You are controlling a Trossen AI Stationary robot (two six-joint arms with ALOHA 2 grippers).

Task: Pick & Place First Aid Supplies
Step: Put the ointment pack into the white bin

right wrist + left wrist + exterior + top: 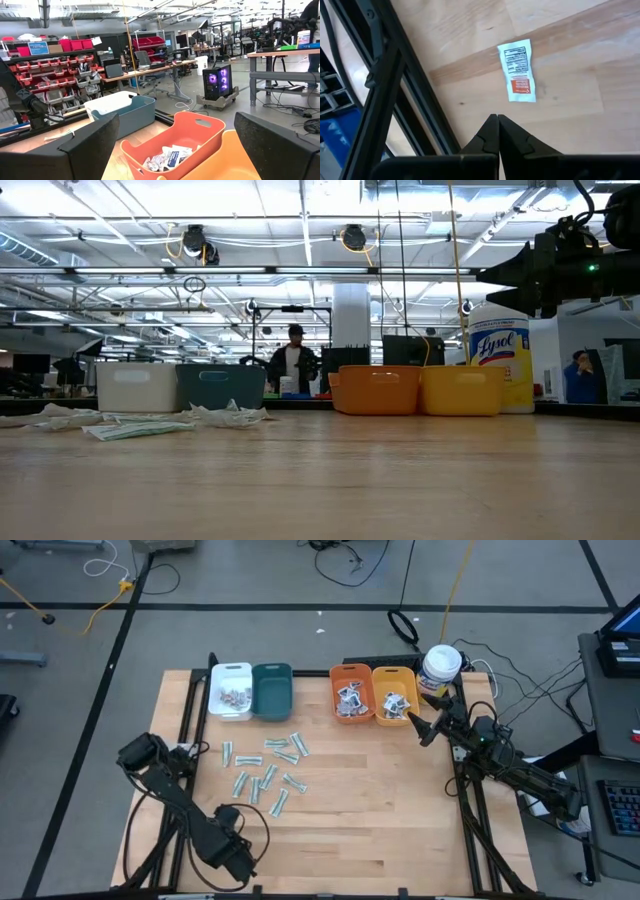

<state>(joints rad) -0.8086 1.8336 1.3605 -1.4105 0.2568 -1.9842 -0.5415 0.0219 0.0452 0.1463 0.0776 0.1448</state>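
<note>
**Right gripper open above the yellow bin, left arm parked at the table's near left**

The right gripper [425, 730], fingers spread wide and empty, hangs over the near right corner of the yellow plastic bin [394, 676], beside the white canister with a yellow label [440, 668]. Flat white packets with dark print [167, 157] lie inside the orange plastic bin [350, 674] and the yellow one; small packets also sit in the white plastic bin [231, 672]. The teal plastic bin [272, 690] stands between white and orange. Narrow pale-green strip packets [268, 767] lie scattered on the wooden table [380, 820] before the bins. The left gripper [497, 137], fingers pressed together and holding nothing, points at a single white packet with red print [518, 71] near the table's left edge.
</note>
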